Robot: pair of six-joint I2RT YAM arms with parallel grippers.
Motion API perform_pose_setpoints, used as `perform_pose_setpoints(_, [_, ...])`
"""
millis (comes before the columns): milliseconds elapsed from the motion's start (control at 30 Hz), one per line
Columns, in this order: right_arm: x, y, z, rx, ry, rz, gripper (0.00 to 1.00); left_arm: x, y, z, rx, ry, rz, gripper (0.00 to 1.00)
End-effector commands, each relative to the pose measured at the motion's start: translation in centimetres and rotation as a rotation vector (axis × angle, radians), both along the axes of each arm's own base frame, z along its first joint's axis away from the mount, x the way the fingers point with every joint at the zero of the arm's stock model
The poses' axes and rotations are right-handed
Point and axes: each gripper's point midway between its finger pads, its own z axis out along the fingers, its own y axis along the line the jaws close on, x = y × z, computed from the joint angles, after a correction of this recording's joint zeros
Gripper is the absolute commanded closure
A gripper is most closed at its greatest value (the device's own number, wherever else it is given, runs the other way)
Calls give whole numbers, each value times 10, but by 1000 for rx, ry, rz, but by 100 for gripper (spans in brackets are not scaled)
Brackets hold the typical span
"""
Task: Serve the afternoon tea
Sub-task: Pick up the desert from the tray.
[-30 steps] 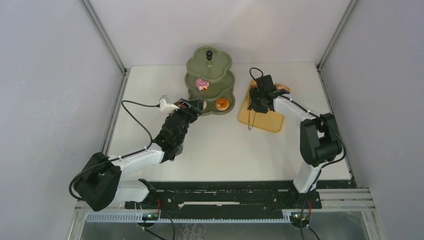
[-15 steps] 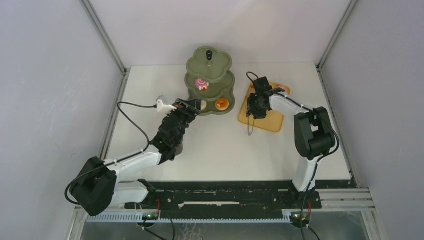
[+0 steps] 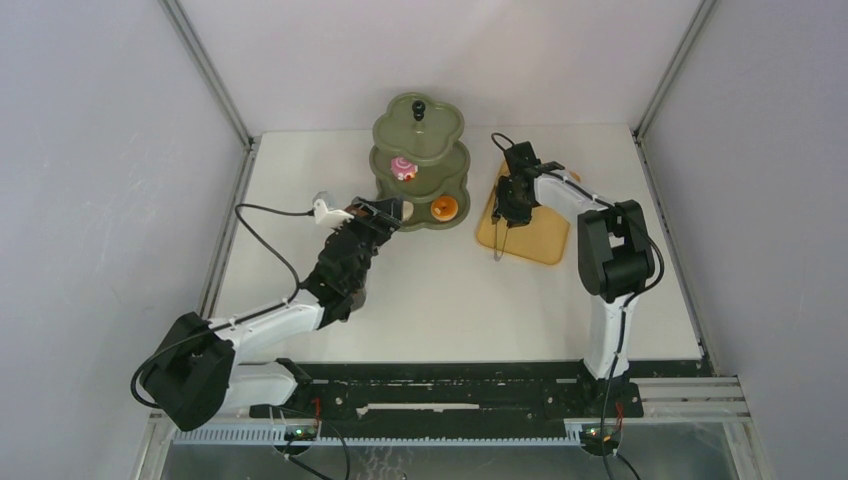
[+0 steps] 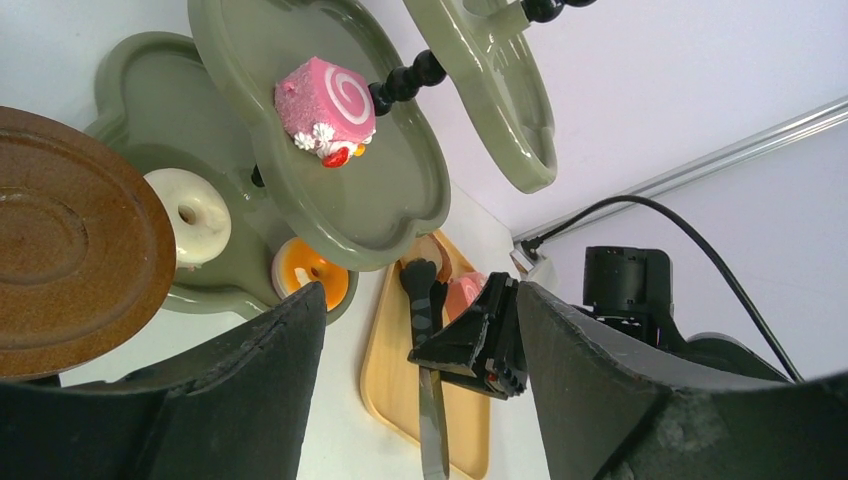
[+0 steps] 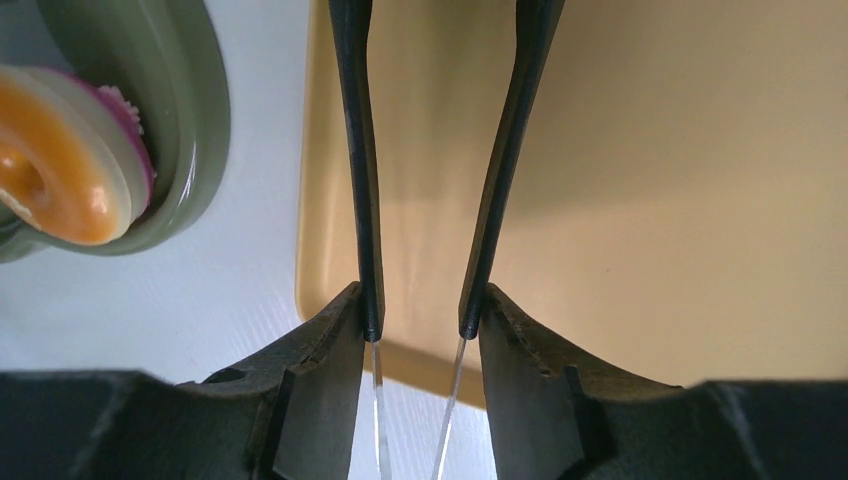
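Right gripper (image 5: 420, 300) fingers (image 5: 320, 370) are pressed on both arms of the black tongs (image 5: 362, 200), partly closed with the tongs squeezed between them. The tongs hang over the near-left corner of the flat orange-yellow tray (image 5: 650, 200), arms apart, with nothing between them in the right wrist view. Just left of the tray is the bottom tier of the olive-green stand (image 5: 190, 130), carrying an orange-glazed donut (image 5: 50, 170).

Left gripper (image 4: 418, 300) fingers (image 4: 250, 380) are spread wide with nothing between them. It faces the stand from the left, low by the bottom tier. A canister with a brown lid (image 4: 70, 250) sits just beside its left finger; contact can't be told. Beyond that, a white donut (image 4: 190, 215) sits on the bottom tier next to the orange one, and a pink swirl cake (image 4: 325, 105) sits on the middle tier. The top tier shows only the black knob (image 3: 420, 105). A pink item (image 4: 465, 295) lies on the tray by the tong tips, too hidden to name.
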Motion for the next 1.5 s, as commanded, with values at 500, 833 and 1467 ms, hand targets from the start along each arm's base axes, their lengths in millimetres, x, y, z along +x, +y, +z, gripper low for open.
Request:
perform_pose_setpoints(500, [37,-16,-1,-13,-19,-32,45,5,-8,-4,-12,-15,-12,25])
perform_pose_setpoints(833, [51,-14,-11,-14,-13,-32,42,8,-9,-8,-6,-9,-11,25])
perform_pose_setpoints(1467, [28,-9,15,23,-60,-16,66,-3,10,4,12,-28,24,25])
